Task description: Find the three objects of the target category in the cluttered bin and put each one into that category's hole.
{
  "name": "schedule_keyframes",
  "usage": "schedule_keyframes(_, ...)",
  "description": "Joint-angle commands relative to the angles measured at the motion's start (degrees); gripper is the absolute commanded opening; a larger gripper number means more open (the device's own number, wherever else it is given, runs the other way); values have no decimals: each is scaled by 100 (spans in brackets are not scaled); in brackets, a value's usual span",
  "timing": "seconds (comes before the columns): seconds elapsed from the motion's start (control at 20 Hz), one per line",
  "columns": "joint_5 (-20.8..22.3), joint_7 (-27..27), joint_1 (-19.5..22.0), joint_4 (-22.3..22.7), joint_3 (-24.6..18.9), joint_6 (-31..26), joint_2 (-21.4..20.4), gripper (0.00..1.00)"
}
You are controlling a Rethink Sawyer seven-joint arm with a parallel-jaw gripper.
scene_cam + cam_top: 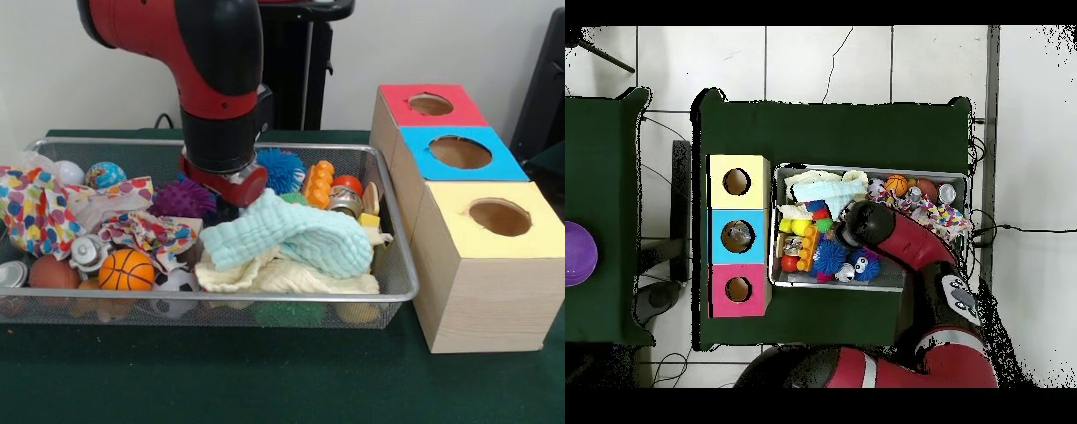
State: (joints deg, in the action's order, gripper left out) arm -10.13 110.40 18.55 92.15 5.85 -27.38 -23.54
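The arm [221,97] is lowered into the bin [402,291] at the worktop's centre, its jaws hidden, state undeterminable, while wrinkly clear plastic [93,205] is seen at nine o'clock.

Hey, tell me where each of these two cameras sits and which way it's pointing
Front view: across the table, facing the robot; the red and black arm drops from above into the bin.
Overhead view: above the table, looking straight down, robot base at the bottom; the arm reaches up over the bin.
Shared: bin, arm, and the red, blue and yellow hole boxes. End effector hidden in clutter.
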Motion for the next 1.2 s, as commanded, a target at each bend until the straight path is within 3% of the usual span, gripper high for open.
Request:
schedule_keyframes(0.05,-207,505,208,-432,-561,-1053,251,0)
schedule_keyframes(0.3,-178,400,405,-519,-734,-828,564,0)
schedule_keyframes(0.5,-55,164,571,-917,-808,-1164,965,0)
schedule_keyframes(0.75,317,-109,542,-1716,-559,-2160,1417,0)
schedule_keyframes(0.9,360,-173,582,-1814,-615,-2239,1448,0)
schedule_keyframes(1.1,424,-65,543,-1598,-602,-2313,1288,0)
schedule_keyframes(1.2,441,-10,511,-1556,-567,-2694,1181,0)
